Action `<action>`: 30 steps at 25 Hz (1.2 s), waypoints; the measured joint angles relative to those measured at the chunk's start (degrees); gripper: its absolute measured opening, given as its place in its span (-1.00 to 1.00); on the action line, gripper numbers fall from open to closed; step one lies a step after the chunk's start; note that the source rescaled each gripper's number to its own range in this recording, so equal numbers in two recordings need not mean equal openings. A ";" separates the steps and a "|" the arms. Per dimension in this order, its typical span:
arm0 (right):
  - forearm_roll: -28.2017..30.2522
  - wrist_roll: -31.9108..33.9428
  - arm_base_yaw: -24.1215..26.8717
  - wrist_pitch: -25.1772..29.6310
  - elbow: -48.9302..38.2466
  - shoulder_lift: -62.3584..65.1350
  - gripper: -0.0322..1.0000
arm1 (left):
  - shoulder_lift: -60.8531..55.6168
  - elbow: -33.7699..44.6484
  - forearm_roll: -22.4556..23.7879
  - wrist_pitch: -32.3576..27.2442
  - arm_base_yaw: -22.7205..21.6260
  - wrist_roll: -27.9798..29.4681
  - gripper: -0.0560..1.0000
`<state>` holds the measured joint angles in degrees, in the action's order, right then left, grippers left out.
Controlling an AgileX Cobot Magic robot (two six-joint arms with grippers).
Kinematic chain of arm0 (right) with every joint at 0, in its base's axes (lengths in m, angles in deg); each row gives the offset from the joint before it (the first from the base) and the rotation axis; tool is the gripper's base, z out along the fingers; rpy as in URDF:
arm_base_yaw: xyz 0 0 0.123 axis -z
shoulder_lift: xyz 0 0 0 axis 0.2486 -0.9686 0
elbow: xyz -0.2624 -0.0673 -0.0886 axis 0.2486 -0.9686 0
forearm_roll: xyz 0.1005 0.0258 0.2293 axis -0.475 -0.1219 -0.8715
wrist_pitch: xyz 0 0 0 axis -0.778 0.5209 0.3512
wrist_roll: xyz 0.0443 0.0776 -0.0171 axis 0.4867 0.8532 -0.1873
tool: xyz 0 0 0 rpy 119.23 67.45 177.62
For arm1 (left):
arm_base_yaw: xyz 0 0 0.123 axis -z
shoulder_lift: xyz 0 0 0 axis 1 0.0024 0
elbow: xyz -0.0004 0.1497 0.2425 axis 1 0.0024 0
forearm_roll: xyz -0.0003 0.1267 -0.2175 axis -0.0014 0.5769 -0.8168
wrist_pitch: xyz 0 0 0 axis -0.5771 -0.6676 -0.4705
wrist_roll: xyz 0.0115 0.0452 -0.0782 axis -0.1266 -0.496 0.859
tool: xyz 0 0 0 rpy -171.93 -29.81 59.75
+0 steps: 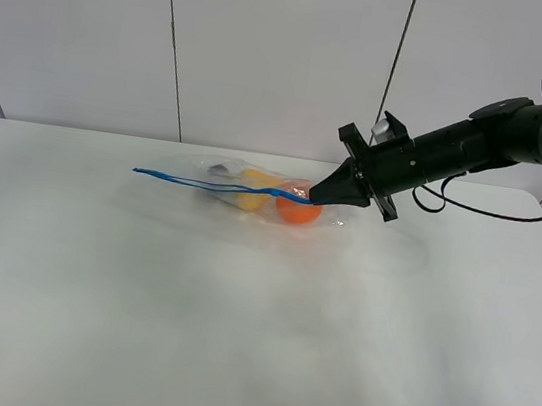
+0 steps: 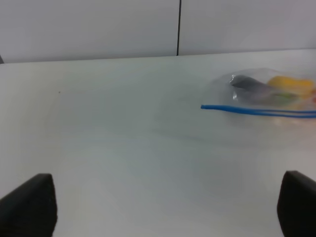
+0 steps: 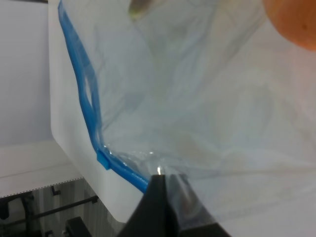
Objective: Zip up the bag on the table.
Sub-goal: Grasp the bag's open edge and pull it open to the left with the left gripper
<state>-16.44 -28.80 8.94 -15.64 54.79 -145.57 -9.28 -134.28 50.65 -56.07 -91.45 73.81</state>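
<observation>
On the white table [image 1: 232, 339], toward its far side, lies the bag [image 1: 253, 188], probably light, limp and slippery, with loose fruit inside. It is best gripped along the blue zip strip [image 1: 203, 183]. The right gripper [image 1: 324, 197] is clamped on the bag's end beside that strip, and the left gripper [image 2: 165, 212] stands spread wide, well apart. How much of the strip is sealed is unclear.

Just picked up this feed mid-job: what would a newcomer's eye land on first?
The right pincer, shut on the right end of the bag near the table's far edge. The blue zipper strip runs left from that grip, an orange fruit showing through beside it. The left pincer is open, apart from the bag.
</observation>
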 joint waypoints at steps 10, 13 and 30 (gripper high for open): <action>0.05 -0.25 0.00 0.00 0.00 0.00 -0.93 | 22.45 -7.65 -0.34 10.34 0.00 -32.59 1.00; 0.05 -0.24 0.00 0.00 0.00 0.00 -0.93 | 26.30 -7.65 -5.17 13.31 -0.04 -49.00 1.00; 0.05 -0.24 0.00 -0.16 0.00 0.00 -0.93 | 47.47 -7.75 -23.57 34.98 26.13 -75.28 1.00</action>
<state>-16.39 -29.04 8.94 -15.80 54.79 -145.57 38.18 -142.02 27.08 -21.10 -65.33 -1.47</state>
